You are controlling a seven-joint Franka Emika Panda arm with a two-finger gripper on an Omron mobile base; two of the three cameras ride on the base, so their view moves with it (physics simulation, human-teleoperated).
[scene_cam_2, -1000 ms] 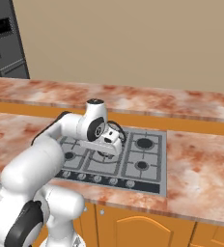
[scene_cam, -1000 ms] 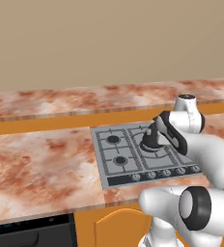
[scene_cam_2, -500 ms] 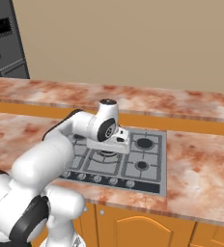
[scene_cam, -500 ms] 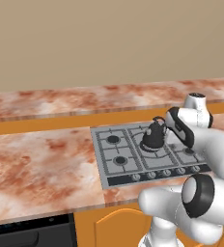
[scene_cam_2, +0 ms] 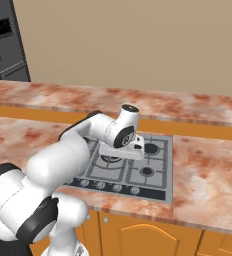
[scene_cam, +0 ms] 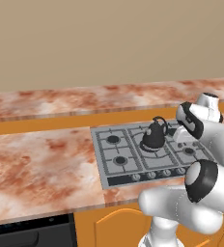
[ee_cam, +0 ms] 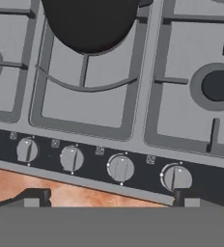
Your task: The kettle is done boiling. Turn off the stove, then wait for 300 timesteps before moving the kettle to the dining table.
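A black kettle [scene_cam: 153, 137] sat upright on the stove [scene_cam: 115, 162], on the centre grate between the left and right burners. Its thin arched handle rose above the lid, and its short spout seemed to point left, away from the arm, though that was hard to tell. The stove lay flat in a reddish marbled worktop [scene_cam: 41, 169], its long side running left to right, with a dark knob strip [ee_cam: 99, 164] along the near edge. From the hand camera, the kettle's round black base [ee_cam: 91, 21] sat at the top, five knobs lined up below it, and the gripper [ee_cam: 109, 198] hung over the strip's near edge with its two tips spread wide, touching nothing. A longer marbled counter [scene_cam: 85, 99] ran behind the stove.
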